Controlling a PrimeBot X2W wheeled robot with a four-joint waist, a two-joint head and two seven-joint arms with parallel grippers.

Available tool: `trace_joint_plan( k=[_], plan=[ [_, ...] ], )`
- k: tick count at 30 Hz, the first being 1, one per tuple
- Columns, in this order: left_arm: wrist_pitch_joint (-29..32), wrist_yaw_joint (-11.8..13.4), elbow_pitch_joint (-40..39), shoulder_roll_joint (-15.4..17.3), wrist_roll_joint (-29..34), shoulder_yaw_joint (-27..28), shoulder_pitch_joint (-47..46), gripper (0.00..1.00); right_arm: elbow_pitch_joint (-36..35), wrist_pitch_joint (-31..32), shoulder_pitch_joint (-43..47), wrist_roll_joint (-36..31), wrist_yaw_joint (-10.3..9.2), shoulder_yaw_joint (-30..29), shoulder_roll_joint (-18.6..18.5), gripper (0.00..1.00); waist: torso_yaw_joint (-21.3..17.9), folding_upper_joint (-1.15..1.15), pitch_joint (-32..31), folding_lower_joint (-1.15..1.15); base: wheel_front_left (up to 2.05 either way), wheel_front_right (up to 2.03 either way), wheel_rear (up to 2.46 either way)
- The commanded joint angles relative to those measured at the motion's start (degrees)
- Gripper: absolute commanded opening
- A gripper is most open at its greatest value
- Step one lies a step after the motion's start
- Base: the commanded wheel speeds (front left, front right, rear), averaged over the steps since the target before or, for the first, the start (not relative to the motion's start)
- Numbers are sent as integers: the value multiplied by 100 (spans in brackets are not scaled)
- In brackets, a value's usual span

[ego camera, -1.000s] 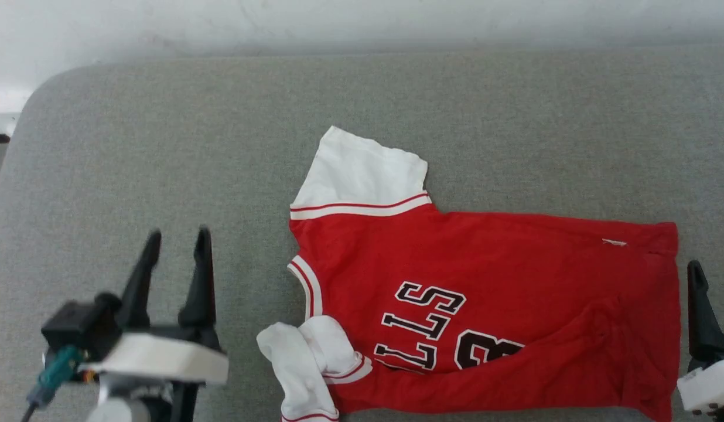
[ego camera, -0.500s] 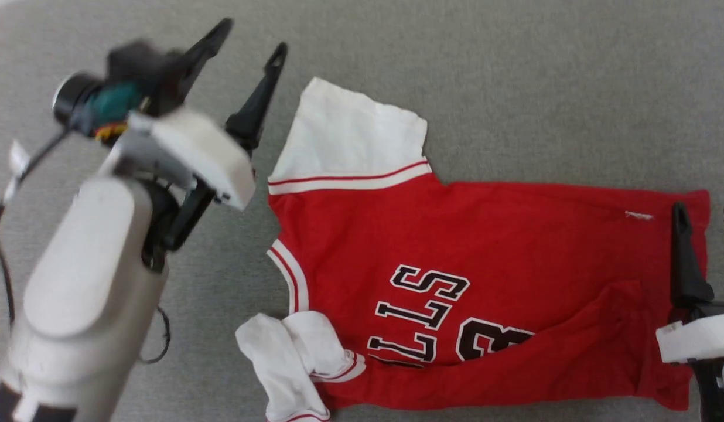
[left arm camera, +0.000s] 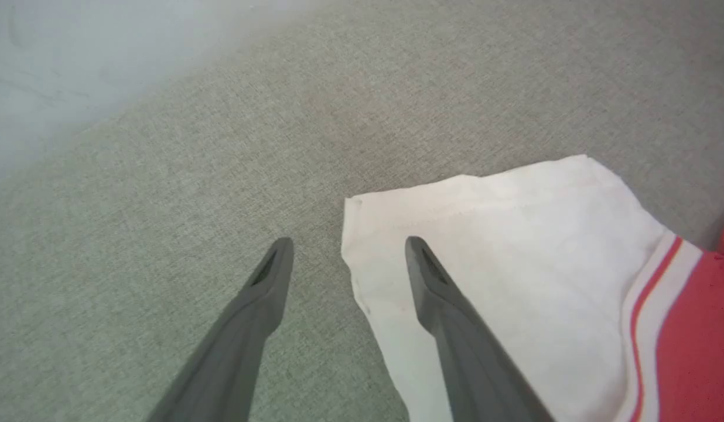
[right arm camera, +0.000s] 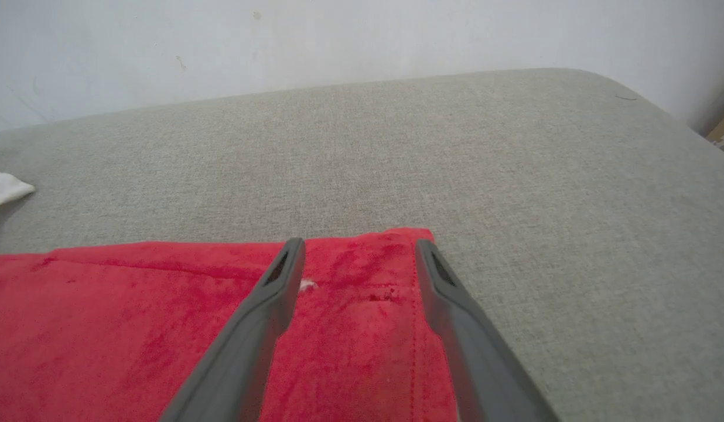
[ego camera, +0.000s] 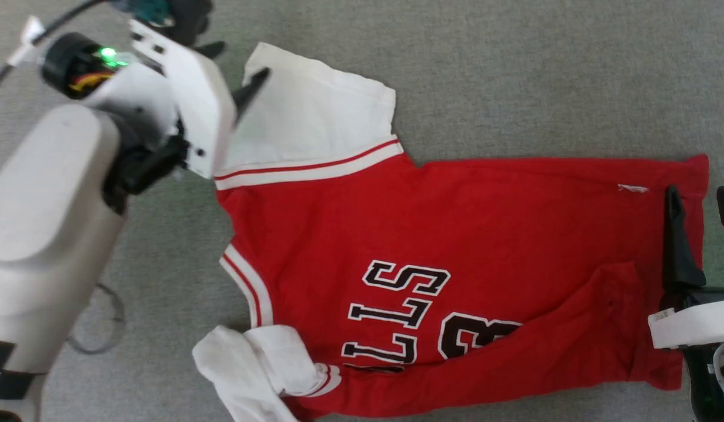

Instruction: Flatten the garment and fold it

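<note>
Left wrist view: spread left pincer (left arm camera: 348, 240) straddles garment (left arm camera: 514, 252) edge.

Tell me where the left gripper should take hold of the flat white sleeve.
Take the sleeve of the garment at its free outer corner, coming in from the grey surface side. That corner lies flat and unfolded, and the open left gripper straddles its edge.

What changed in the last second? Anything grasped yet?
The left gripper swung from near left forward to the far white sleeve of the red jersey-style T-shirt, open fingers astride its corner. The right gripper advanced over the far corner of the red hem, fingers open. Nothing grasped. The head camera also shifted. Unchanged: shirt spread on the grey fabric surface, near white sleeve bunched.
</note>
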Motion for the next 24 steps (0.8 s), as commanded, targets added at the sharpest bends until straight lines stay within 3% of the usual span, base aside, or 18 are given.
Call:
trace_joint_plan(
  k=[1,11,12,13,14,19,24],
  plan=[
    [-4,-38,63,76,-48,-10,-119,100,12,-44,-98,4,-4,7,6,100,-165,0,171,-1,0,0,0],
    [95,-39,483,143,-366,-96,-234,100,16,-79,-89,19,-4,-56,6,100,-292,0,345,-1,0,0,0],
    [119,-39,464,136,-447,-133,-231,80,13,-74,-91,16,-4,-64,6,100,-293,0,349,-1,0,0,0],
    [131,-39,441,137,-519,-175,-226,32,13,-67,-98,11,-4,-71,6,100,-292,0,348,-1,0,0,0],
    [173,-39,426,135,-615,-228,-206,0,14,-55,-109,1,-4,-77,6,100,-287,0,342,-1,0,0,0],
    [267,-39,334,164,-1138,-355,-76,0,-88,63,-233,-208,-4,-56,6,100,-237,0,212,-1,0,0,0],
    [-12,-39,329,250,-1210,-383,-22,0,-349,316,-411,-540,-4,24,6,100,-184,0,43,-1,0,0,0]
  ],
)
